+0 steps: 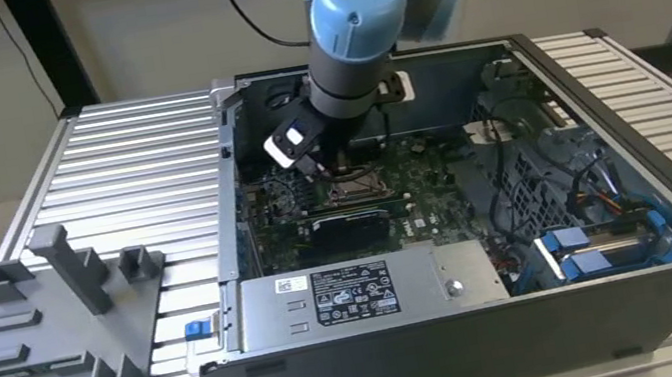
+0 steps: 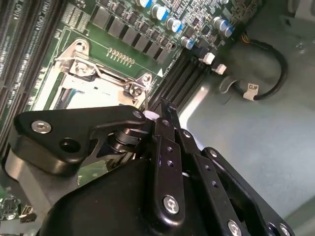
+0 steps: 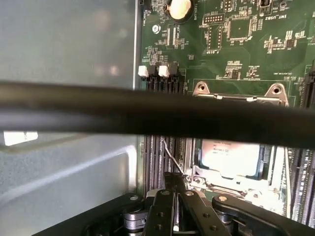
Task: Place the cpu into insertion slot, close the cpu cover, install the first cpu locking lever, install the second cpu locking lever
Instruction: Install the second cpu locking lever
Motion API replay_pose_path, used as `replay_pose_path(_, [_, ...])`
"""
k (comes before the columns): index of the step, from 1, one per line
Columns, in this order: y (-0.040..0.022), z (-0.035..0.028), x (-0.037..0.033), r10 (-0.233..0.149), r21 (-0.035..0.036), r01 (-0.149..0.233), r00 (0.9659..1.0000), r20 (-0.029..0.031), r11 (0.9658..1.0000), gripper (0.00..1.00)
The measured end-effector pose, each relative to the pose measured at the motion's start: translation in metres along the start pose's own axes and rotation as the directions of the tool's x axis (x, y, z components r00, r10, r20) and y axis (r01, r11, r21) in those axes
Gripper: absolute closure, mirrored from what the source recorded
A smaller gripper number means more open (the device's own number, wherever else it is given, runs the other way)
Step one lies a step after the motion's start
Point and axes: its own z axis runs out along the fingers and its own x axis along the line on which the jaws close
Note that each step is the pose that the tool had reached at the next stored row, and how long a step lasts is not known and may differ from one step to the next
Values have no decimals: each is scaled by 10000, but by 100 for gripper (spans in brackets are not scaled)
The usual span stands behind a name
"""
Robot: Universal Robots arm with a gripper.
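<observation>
Cpu (image 3: 230, 157) lies flat in the slot (image 3: 236, 97), and in the first wrist view its pale metal top shows through the cut-out of the cover (image 3: 196, 169), which lies down over it. The print on the cpu top is faint, and I cannot tell what it says. In the exterior view the arm (image 1: 354, 3) comes from above and reaches steeply down into the open case (image 1: 495, 335); its blue joint is over the middle of the case and the wrist points down at the board (image 1: 421, 170). The gripper (image 1: 335, 163) is low, just above the corner of the slot on the exterior view's left. In both wrist views the black fingers (image 2: 165, 118) are drawn together to a narrow tip. In the first wrist view a thin wire lever (image 3: 171, 156) runs beside the cover and meets the gripper (image 3: 175, 178) tip, but I cannot tell if the fingers really pinch it. A thick black cable (image 3: 147, 110) crosses this view in front of the board. In the second wrist view the silver frame of the cover is close beside the fingers, and another black cable (image 2: 275, 69) on the case floor carries a small white tag (image 2: 252, 88) with print. The grey box (image 1: 459, 280) at the near side of the case has a black label (image 1: 346, 293) with white print and symbols. The case stands on a ribbed table (image 1: 129, 160), and a grey fixture (image 1: 47, 325) lies well apart on the exterior view's left.
</observation>
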Motion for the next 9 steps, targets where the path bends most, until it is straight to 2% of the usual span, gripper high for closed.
replay_pose_path(2, [-20, 12, 1, -8, -79, 8, 10000, -24, 10000, 100])
replay_pose_path(9, [-20, 31, -25, -14, -90, 14, 10000, -23, 10000, 100])
